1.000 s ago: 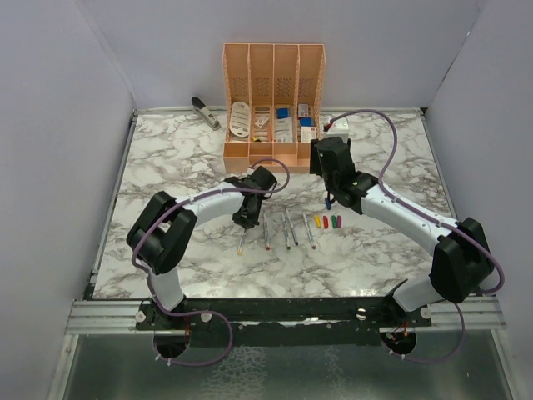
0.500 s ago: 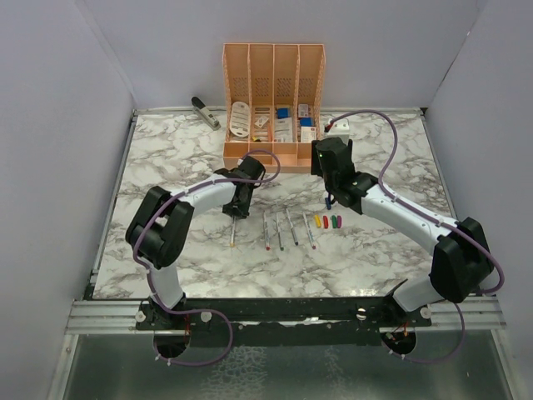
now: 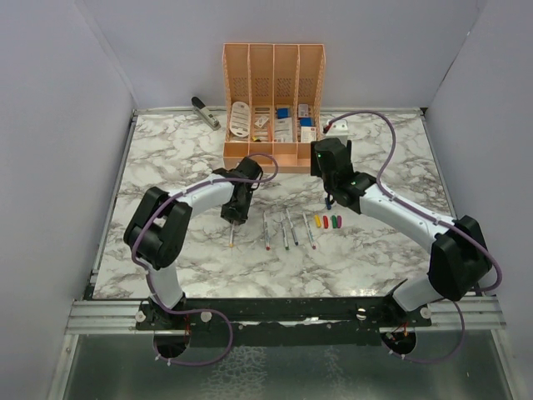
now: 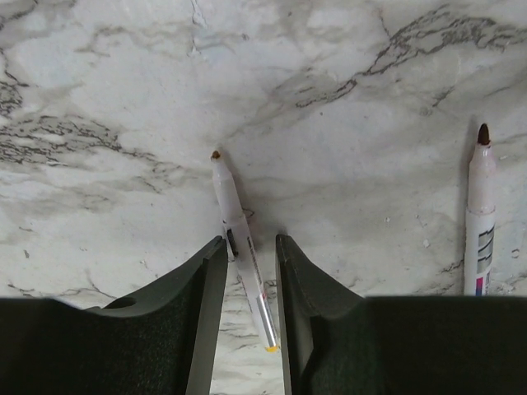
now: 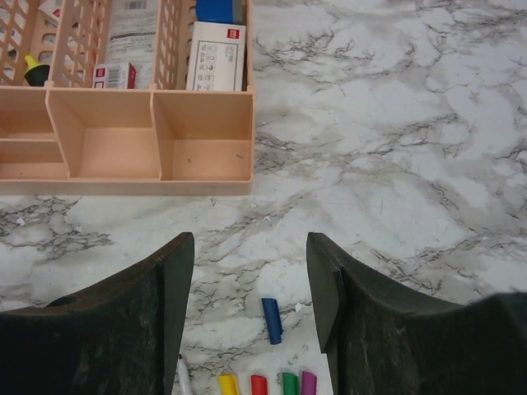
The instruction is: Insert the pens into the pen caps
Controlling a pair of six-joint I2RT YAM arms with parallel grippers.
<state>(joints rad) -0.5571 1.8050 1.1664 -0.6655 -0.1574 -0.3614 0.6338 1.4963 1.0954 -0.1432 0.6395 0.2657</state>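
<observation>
One thin grey-white pen with a yellow end lies on the marble between the fingers of my left gripper. The jaws stand slightly open, with a gap on each side of the pen. From above, this pen pokes out below the left gripper. Several more pens lie in a row to its right, and one of them shows in the left wrist view. My right gripper is open above the blue cap. The yellow, red, green and magenta caps lie side by side just on the near side of it.
The orange organizer with white stationery stands at the back centre, and its front trays lie close ahead of the right gripper. A grey stapler lies at the back left. A small white box sits in the right end of the organizer.
The left gripper has moved left and slightly back, carrying its pen leftward. Its jaws have parted a little around the pen. The right arm has barely moved.
</observation>
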